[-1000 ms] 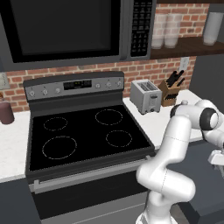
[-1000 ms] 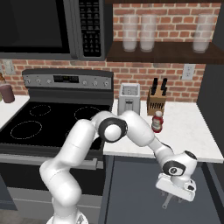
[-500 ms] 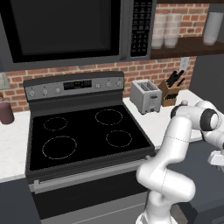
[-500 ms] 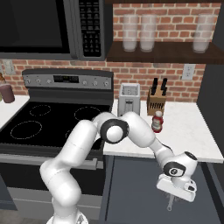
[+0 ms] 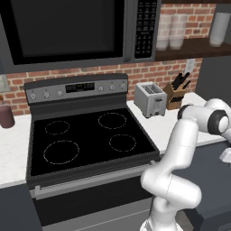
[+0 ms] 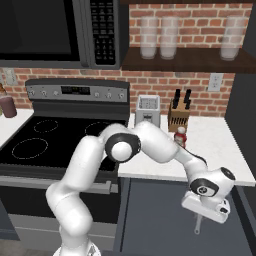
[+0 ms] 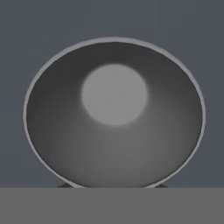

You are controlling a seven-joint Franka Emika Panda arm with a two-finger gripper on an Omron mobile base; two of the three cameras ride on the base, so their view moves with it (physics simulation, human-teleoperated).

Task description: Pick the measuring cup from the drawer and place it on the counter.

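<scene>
The arm reaches down over the front edge of the table (image 6: pixel 220 150) into the open drawer (image 6: pixel 155 220), its hand low at about four o'clock in the right base view. The gripper (image 6: pixel 199 226) points down at the drawer floor, and a thin grey handle pokes out beneath it toward six o'clock. From the hand's own camera, the measuring cup (image 7: pixel 113 113) lies directly below, its round rim and pale flat bottom seen straight on against the dark drawer floor. The fingers are hidden at the bottom edge there, so I cannot tell whether they stand apart or are closed on the cup.

Up on the table, a red bottle (image 6: pixel 180 136) stands midway back, just behind the forearm. A toaster (image 6: pixel 148 110) sits at the back by the brick wall, with a knife block (image 6: pixel 179 111) beside it toward three o'clock. The black stovetop (image 5: pixel 85 140) lies to the left of them.
</scene>
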